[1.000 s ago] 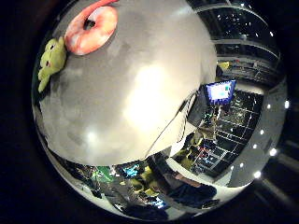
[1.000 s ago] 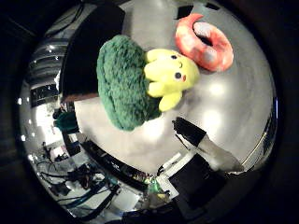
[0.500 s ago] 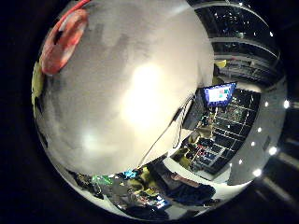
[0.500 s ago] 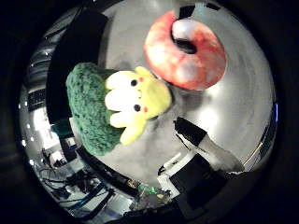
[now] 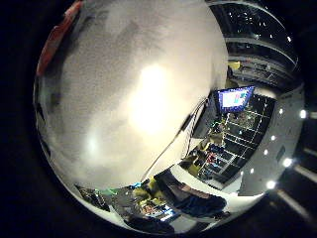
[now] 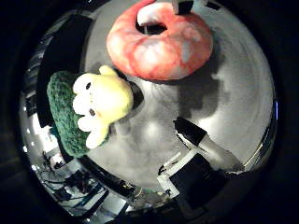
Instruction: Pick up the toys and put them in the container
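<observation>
In the right thumb side palm view a pink and red ring toy lies on the grey table, large and close to the palm. A yellow plush toy lies against a green broccoli-like plush beside the ring. A black and white finger of my right hand reaches in straight over the table, away from the toys; the hand is open. The right little finger side palm view shows mostly bare table, with a red sliver of the ring at the edge.
A dark boxy thing stands by the table's edge next to the green plush. Past the table's edge the little finger side view shows a lit screen and room clutter.
The whole picture has shifted, so the hand has moved. The ring toy now looms larger in the thumb side view and has nearly left the little finger side view. The toys lie as before.
</observation>
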`<action>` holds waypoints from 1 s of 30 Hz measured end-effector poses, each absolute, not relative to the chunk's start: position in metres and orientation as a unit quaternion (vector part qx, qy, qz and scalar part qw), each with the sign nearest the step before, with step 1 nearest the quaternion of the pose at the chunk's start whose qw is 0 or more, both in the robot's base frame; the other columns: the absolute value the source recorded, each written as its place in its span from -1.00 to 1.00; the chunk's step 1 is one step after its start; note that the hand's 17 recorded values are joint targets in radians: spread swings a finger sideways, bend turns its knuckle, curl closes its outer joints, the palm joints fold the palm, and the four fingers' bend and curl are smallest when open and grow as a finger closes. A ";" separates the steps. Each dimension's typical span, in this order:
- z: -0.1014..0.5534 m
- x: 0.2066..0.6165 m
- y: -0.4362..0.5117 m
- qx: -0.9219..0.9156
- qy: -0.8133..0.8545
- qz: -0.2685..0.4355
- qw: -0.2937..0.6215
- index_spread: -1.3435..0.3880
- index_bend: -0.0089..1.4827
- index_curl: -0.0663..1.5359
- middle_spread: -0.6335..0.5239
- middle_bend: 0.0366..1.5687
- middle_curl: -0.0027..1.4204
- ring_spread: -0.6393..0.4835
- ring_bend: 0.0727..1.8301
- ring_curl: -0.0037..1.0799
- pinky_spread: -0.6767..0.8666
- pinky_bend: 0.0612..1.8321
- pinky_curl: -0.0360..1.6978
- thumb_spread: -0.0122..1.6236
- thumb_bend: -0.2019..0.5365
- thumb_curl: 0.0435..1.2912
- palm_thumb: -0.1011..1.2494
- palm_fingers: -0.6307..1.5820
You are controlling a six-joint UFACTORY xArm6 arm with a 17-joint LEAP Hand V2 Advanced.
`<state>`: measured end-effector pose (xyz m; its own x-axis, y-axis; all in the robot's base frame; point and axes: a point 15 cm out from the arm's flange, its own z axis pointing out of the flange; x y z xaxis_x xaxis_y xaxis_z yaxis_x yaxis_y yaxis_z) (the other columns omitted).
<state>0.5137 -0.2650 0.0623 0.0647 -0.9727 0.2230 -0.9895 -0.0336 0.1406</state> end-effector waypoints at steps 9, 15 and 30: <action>0.063 0.521 -0.258 0.721 -0.680 0.040 0.126 -0.03 -0.28 -0.35 0.09 -0.79 -0.62 0.41 -0.93 -0.69 0.34 -0.87 -0.64 0.16 -0.50 -0.46 0.39 -0.18; 0.067 0.535 -0.255 0.724 -0.678 0.061 0.111 -0.04 0.24 -0.18 -0.05 -0.70 -0.56 0.32 -0.92 -0.78 0.32 -0.90 -0.69 0.12 -0.49 -0.45 0.51 -0.09; 0.113 0.550 -0.272 0.719 -0.680 0.117 0.088 0.06 0.63 -0.05 -0.42 -0.38 -0.44 0.04 -0.89 -0.83 0.28 -0.89 -0.77 0.02 -0.51 -0.39 0.73 0.01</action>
